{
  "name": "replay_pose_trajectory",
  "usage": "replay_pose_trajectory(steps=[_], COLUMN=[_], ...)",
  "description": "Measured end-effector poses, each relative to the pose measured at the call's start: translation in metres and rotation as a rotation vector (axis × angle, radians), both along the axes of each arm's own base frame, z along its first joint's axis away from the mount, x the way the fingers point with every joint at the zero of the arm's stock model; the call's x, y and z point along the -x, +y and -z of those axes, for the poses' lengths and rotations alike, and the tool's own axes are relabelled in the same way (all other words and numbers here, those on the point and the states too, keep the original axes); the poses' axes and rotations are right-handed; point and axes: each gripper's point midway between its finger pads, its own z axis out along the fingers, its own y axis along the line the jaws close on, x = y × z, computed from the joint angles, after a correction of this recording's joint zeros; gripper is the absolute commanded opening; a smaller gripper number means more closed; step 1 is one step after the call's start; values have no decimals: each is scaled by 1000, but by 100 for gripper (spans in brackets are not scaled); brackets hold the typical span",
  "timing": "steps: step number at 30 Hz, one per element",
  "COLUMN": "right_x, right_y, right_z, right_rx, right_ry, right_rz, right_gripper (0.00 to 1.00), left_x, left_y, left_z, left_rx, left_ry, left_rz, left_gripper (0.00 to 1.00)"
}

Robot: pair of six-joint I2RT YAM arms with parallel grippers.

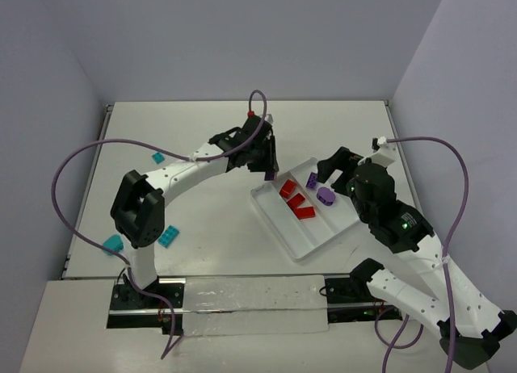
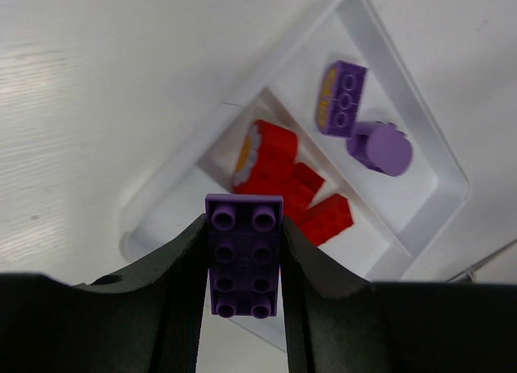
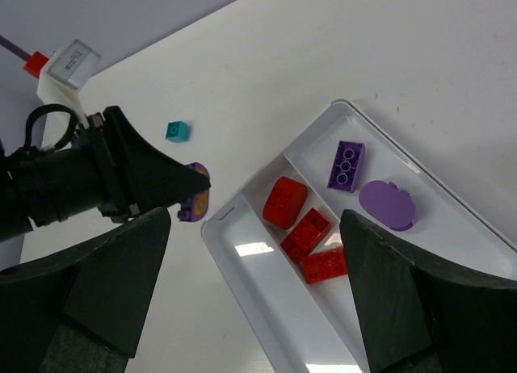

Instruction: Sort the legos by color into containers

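**Item:** purple two-by-four brick, studs toward the left wrist camera. Its long axis runs up the frame, along the reach.

**Grip:** my left fingers are closed on its two long sides.

**Location:** held above the surface, just beside the upper-left corner of the white tray in the top view. I cannot tell whether it overhangs the rim.

**Destination (my judgement):** the purple compartment, up and right of the brick in the left wrist view. It lies past the red bricks in the middle compartment.

**Left arm:** stretched out toward the tray, wrist tipped down.

**Right fingers****:** spread wide and empty, hovering near the tray's right side.

**Unsorted:** teal bricks on the surface, left of frame.
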Motion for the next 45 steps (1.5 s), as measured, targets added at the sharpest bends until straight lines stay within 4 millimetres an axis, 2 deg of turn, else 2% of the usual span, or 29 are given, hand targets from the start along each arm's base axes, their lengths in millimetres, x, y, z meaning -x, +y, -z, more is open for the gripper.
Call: replay_pose_trajectory(steps=[7, 13, 17, 20, 26, 31, 34, 35, 36, 38, 45], right_x=[5, 8, 11, 12, 12, 13, 14, 15, 15, 15, 15], right_y=[-7, -12, -16, -18, -18, -19, -21, -21, -21, -22, -23], right_z=[-6, -10, -14, -16, -15, -14, -14, -14, -14, -14, -16], right_rx=[-8, -11, -14, -18, -15, -12, -11, -11, -11, -11, -11], right_ry=[-24, -33, -46, -54, -51, -48, -47, -47, -47, -48, -52], right_rz=[20, 30, 41, 46, 47, 49, 51, 52, 52, 54, 58], right_gripper=[93, 93, 93, 93, 93, 93, 93, 93, 93, 93, 93], left_x=[33, 55, 65, 72, 80, 81, 80, 79, 79, 80, 82], left_y=[-81, -129, -150, -163, -190, -201, -205, -205, -205, -205, -206], left_z=[-6, 10, 25, 28, 21, 28, 36, 39, 41, 43, 43], left_rx=[134, 198, 205, 215, 259, 265, 261, 259, 256, 253, 256], left_ry=[17, 69, 101, 108, 103, 112, 119, 122, 125, 130, 132], left_rz=[122, 198, 233, 262, 311, 320, 322, 322, 322, 324, 333], left_gripper=[0, 0, 0, 0, 2, 22, 43, 53, 55, 66, 69])
